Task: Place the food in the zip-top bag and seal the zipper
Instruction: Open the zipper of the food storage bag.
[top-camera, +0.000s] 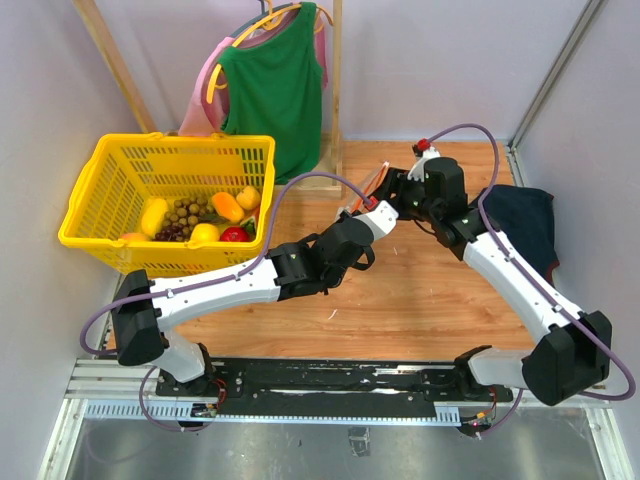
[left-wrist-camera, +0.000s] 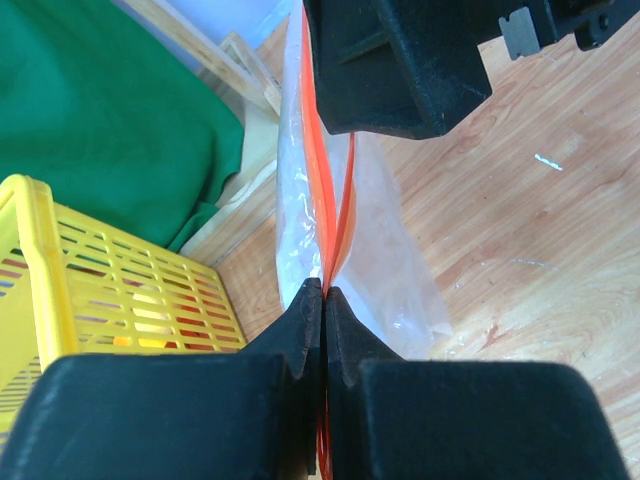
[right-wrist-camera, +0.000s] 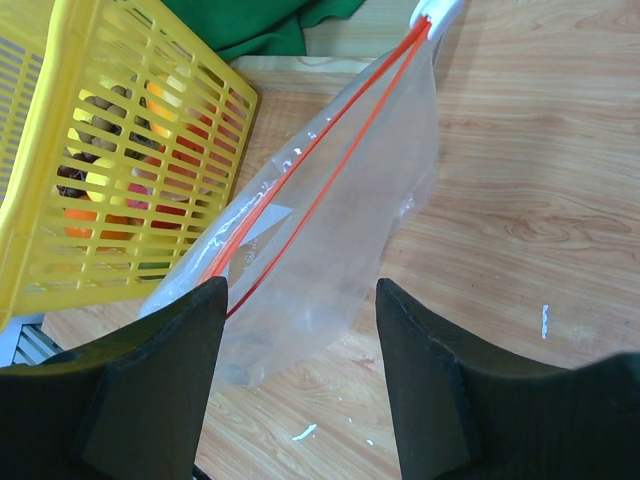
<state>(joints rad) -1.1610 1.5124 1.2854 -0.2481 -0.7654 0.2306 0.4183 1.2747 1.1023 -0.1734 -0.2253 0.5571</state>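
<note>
Left gripper (left-wrist-camera: 323, 290) is pinched tight on one end of the zipper (left-wrist-camera: 320, 180), holding the zip-top bag (right-wrist-camera: 350, 190) stretched over the table (top-camera: 420, 300) just beside the yellow basket (top-camera: 170, 140). Right gripper (right-wrist-camera: 300, 288) has its jaws well apart, straddling the other end of the bag without clamping it, and the strip passes close by one of its fingers (right-wrist-camera: 170, 370). All of the food (top-camera: 205, 215) lies in the basket and the bag looks empty, so I judge the task to be at its opening stage: getting the mouth spread.

Main risk is that the right jaws close on both red-orange strips together. The two strips run only slightly apart, so that would press the mouth shut rather than part it. A grab on the thin clear film below the strip could slip off, the plastic being slick and crinkly. Should the right arm pull away too hard, the end could slide out of the left pinch and the bag drop onto the wood. With both arms busy on the bag, neither is free to fetch fruit, and an unsupported mouth would likely collapse
</note>
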